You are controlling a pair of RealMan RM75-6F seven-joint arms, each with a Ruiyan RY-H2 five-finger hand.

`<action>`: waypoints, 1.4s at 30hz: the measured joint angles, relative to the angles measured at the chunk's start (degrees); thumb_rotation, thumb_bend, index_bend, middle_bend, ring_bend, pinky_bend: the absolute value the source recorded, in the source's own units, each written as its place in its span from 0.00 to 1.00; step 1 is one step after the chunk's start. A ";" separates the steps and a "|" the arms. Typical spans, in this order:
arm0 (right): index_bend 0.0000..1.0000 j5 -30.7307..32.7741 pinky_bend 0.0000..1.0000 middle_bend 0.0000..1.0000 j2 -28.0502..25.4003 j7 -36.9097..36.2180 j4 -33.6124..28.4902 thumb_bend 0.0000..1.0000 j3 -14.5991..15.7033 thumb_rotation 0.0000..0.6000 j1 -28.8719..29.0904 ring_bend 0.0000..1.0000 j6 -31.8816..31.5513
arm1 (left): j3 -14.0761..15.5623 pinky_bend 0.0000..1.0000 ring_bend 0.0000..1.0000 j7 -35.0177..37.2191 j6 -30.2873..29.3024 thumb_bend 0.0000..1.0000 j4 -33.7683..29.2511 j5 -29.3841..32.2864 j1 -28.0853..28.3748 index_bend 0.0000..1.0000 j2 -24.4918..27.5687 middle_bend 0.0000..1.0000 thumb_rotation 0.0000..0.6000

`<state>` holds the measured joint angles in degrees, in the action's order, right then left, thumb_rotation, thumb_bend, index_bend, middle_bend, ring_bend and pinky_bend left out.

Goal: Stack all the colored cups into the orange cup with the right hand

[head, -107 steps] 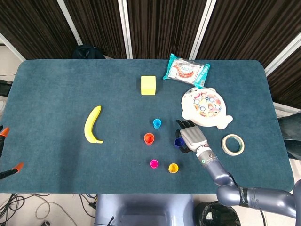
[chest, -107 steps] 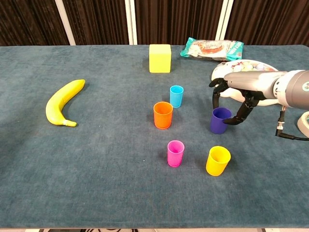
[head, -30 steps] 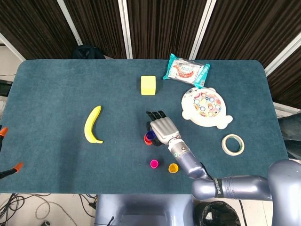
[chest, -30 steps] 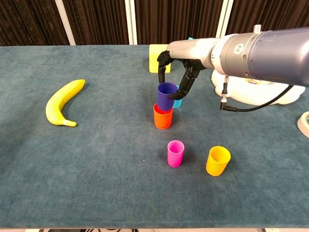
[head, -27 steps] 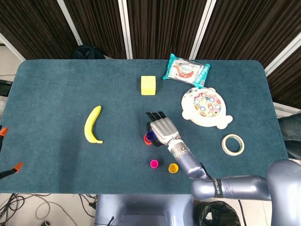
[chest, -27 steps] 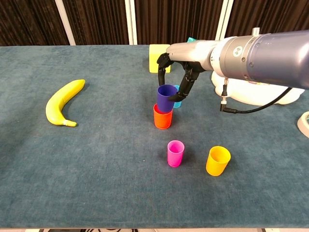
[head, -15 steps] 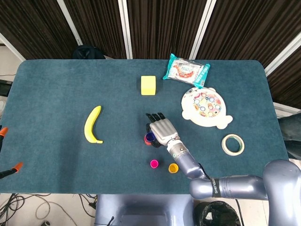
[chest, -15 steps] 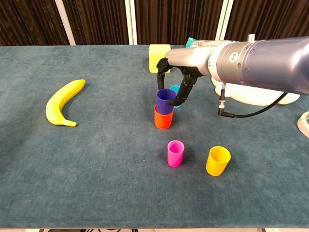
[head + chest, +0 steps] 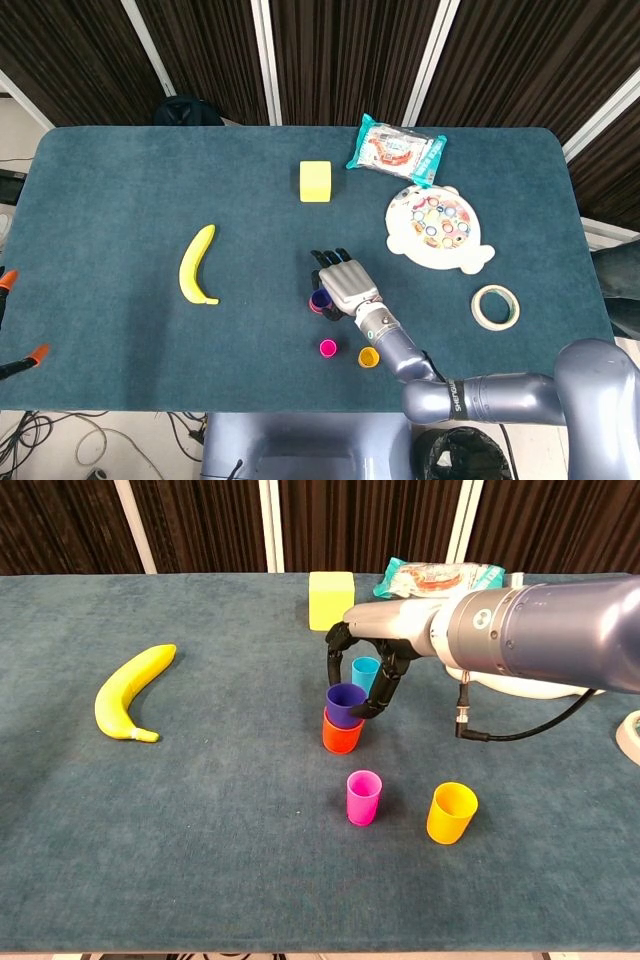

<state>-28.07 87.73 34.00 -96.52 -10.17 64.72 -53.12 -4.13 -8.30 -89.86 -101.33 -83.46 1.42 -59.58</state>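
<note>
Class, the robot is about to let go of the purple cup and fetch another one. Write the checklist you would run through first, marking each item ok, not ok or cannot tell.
1. Purple cup sits inside the orange cup: ok, its lower part is in.
2. Purple cup pushed fully down: cannot tell.
3. Right hand has let go: not ok, fingers hold the purple cup's rim.
4. Orange cup upright: ok.
5. Light blue cup, pink cup and yellow cup upright and apart for picking: ok.
6. Light blue cup safe when the hand lifts: cannot tell, it stands just behind the fingers.
</note>
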 measured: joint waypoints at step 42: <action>0.02 -35.60 0.05 0.00 -26.85 -16.16 -21.18 0.39 16.18 1.00 -23.65 0.07 -2.87 | 0.23 0.04 0.00 -1.38 -0.09 0.00 -0.24 -0.35 0.03 0.00 -0.54 0.00 1.00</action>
<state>-63.67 60.88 17.84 -117.70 6.02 41.07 -56.00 -3.90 -9.68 -89.95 -101.57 -83.80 1.45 -60.12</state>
